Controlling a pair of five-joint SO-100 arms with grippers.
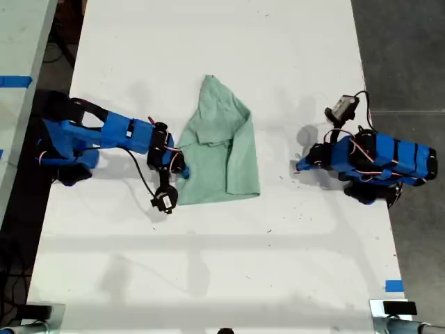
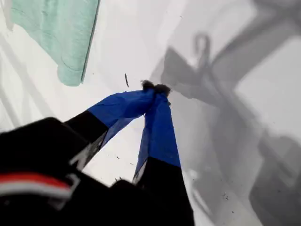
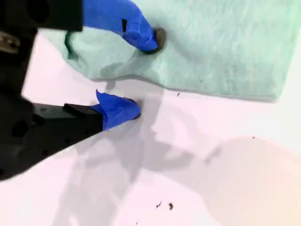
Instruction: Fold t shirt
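Note:
The t shirt [image 1: 222,149], pale mint green and partly folded, lies in the middle of the white table [image 1: 208,278]. At the shirt's edge on the exterior view's left, my second gripper [image 1: 182,169] stands open. In the second wrist view, my second gripper [image 3: 143,75] has one blue fingertip [image 3: 153,40] on the t shirt [image 3: 221,47] and the other on the bare table beside the hem. My first gripper [image 1: 299,165], on the exterior view's right, is shut with nothing in it. In the first wrist view, my first gripper [image 2: 155,89] is over bare table, apart from the t shirt [image 2: 56,33].
Blue tape marks sit at the exterior view's left edge [image 1: 14,81] and lower right [image 1: 393,285]. A cable [image 1: 142,177] loops from the second arm onto the table. Dark floor [image 1: 403,56] borders the table on the exterior view's right.

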